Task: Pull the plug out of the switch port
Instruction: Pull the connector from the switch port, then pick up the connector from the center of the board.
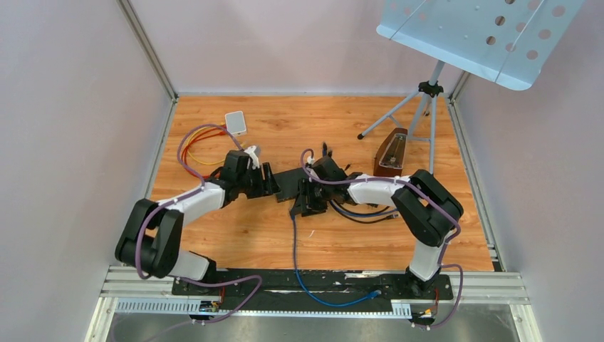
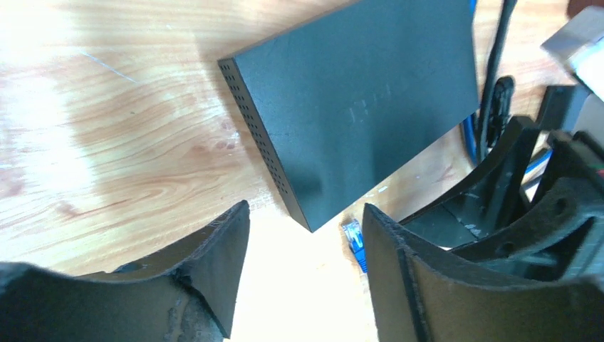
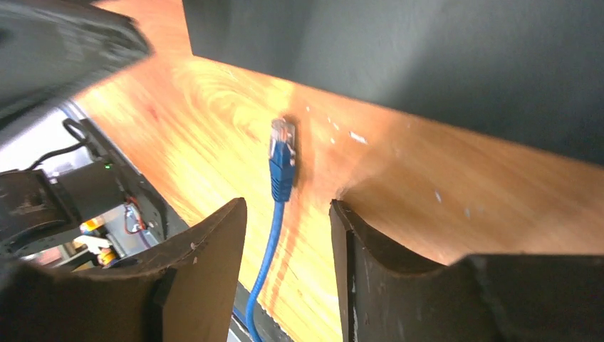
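The black switch box [image 1: 288,183] lies flat on the wooden table between my two grippers; it also shows in the left wrist view [image 2: 363,107] and the right wrist view [image 3: 427,64]. The blue plug [image 3: 281,153] with its clear tip lies loose on the wood, apart from the switch, its blue cable [image 1: 294,246] trailing toward the near edge. It also shows in the left wrist view [image 2: 354,239]. My left gripper [image 2: 306,235] is open and empty just left of the switch's corner. My right gripper [image 3: 288,228] is open, its jaws either side of the cable without touching it.
A white adapter [image 1: 236,122] with orange and red wires lies at the back left. A metronome [image 1: 390,153] and a music stand's tripod [image 1: 427,96] stand at the back right. Black cables [image 1: 363,212] loop under the right arm.
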Tool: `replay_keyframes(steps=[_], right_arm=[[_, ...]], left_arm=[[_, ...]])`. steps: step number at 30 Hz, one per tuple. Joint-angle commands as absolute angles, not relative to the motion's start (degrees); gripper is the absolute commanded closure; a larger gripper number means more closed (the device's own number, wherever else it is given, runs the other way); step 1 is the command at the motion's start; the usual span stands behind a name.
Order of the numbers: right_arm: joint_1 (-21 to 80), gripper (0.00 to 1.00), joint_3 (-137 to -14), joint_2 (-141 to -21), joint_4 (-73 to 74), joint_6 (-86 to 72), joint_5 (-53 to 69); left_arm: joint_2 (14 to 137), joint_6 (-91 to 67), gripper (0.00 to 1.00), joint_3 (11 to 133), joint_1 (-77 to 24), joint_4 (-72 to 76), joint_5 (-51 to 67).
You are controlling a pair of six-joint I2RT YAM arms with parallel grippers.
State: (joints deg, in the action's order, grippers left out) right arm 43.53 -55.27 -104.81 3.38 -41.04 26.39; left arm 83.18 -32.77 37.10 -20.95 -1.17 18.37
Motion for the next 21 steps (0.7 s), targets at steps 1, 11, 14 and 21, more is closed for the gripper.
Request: replay_keyframes(steps=[1, 11, 14, 21], right_arm=[[45.79, 0.52, -57.02, -100.15, 12.75, -37.24, 18.74], [56.5, 0.58, -61.63, -103.15, 21.14, -40.0, 11.36], [59.18, 0.62, -65.56, -106.4, 27.29, -40.42, 5.88], [61.78, 0.89, -68.44, -106.4, 33.07, -40.89, -3.14]], left_arm=[[74.74, -33.84, 0.29, 36.73, -21.18, -4.36, 10.4], [59.64, -37.62, 0.11, 35.44, -21.18, -14.97, -9.01], [56.06, -39.32, 0.07, 34.99, -21.18, -17.14, -13.85], [51.97, -41.83, 0.0, 34.19, -21.18, -20.92, -19.42]])
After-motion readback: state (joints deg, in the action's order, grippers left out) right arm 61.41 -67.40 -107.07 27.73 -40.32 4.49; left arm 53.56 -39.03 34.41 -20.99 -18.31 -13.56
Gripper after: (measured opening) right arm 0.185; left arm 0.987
